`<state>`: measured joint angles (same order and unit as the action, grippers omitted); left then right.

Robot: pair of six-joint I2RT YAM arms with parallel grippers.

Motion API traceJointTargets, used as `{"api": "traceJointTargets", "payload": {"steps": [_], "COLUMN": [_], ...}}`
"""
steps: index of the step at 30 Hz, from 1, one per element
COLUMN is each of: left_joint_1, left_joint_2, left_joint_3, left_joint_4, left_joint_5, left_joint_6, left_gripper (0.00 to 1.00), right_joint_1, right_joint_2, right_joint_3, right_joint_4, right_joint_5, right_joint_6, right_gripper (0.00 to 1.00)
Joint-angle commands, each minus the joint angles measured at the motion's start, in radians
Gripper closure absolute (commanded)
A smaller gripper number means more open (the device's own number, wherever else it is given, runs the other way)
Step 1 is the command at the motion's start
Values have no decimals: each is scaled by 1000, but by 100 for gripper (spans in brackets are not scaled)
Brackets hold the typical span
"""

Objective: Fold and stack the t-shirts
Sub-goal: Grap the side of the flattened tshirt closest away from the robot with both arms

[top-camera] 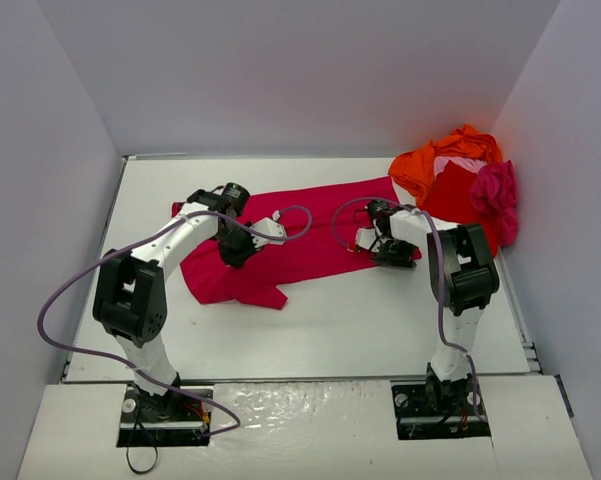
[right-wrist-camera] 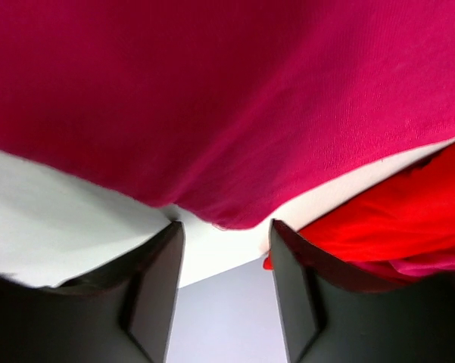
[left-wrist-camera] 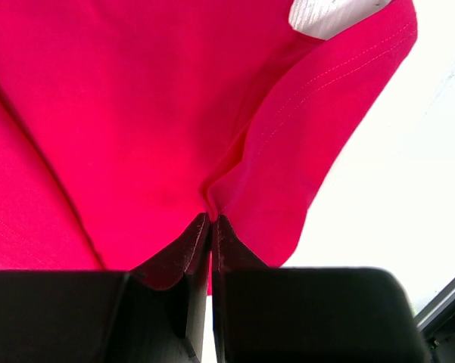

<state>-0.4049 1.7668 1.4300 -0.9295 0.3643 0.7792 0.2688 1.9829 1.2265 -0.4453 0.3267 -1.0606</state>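
Working on the crimson shirt [top-camera: 320, 250], spread rumpled across the middle of the worktop [top-camera: 380, 330], with its right end close to the heap [top-camera: 458, 175] of orange, red, magenta and pale pink shirts in the far right corner. Gripping a raised fold near the shirt's left end with the left pincer [left-wrist-camera: 212, 218], pressed tight on the cloth. Holding the right pincer [right-wrist-camera: 225, 225] at the right hem, moderately apart, with the cloth edge drooping at the tips but not pinched. Probably taking the second hold: best to push the tips past the hem to seat it well inside before closing, then lift both ends level and pull taut. Mind the red cloth just beside the right tip; avoid catching it too. Plenty of bare worktop toward the near edge for laying flat; little room by the right edge, so better to draw leftward and nearer.
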Motion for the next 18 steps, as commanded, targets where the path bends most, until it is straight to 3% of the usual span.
{"api": "traceJointTargets", "payload": {"steps": [1,3,12,15,18], "left_joint_1": [0,0,0,0,2], "left_joint_2": [-42,-41,-56,-65,-78], "left_joint_3": [21,22,22,27,36], "left_joint_4": [5,5,11,11,12], "left_joint_5": [-15,-16,-26,-32,-42], "left_joint_6": [-3,-3,-2,-2,-3], "left_gripper": [100,100,100,100,100], "right_joint_1": [-3,-3,-7,-10,-13], "right_joint_2": [102,107,85,66,33], "right_joint_3": [-23,-29,-57,-57,-56], "right_joint_4": [35,33,35,39,45], "right_joint_5": [-252,-259,-281,-282,-282], "right_joint_6": [24,26,42,48,59], "right_gripper": [67,74,89,100,100]}}
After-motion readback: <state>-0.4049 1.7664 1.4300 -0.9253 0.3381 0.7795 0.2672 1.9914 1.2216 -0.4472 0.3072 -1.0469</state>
